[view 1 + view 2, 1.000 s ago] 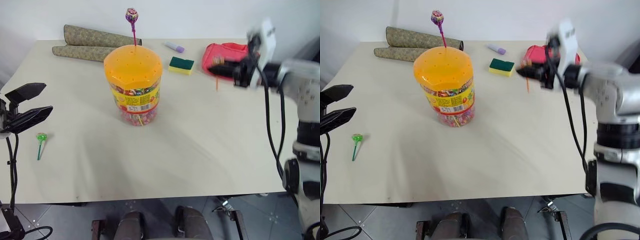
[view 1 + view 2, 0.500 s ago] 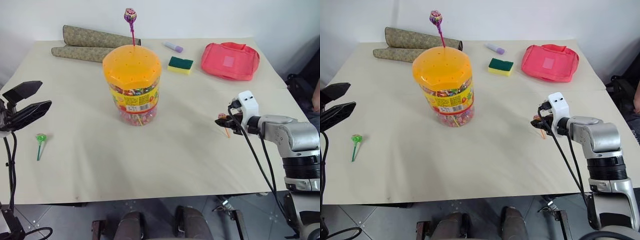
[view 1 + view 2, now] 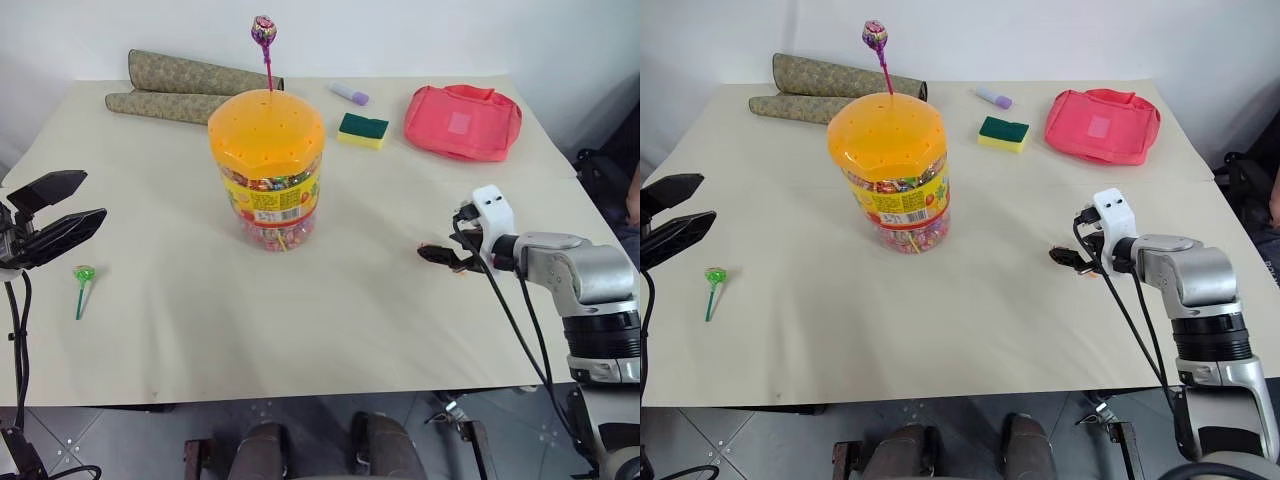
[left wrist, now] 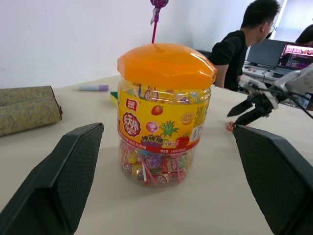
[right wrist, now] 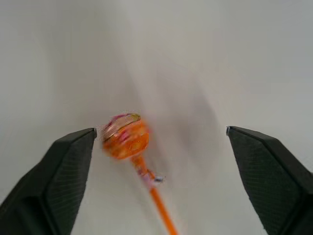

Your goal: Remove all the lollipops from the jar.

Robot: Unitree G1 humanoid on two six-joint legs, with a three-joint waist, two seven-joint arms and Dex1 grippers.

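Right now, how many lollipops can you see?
3: purple standing in the jar lid, green on the table near the left pincer, orange between the open right pincer's fingers.

left gripper [image 3: 55, 215] open, right gripper [image 3: 437, 255] apparently open

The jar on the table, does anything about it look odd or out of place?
Yes: one purple lollipop pokes up on its stick through the orange lid of the jar, near the back edge. The jar itself stands upright, lid on, nothing spilled around it.
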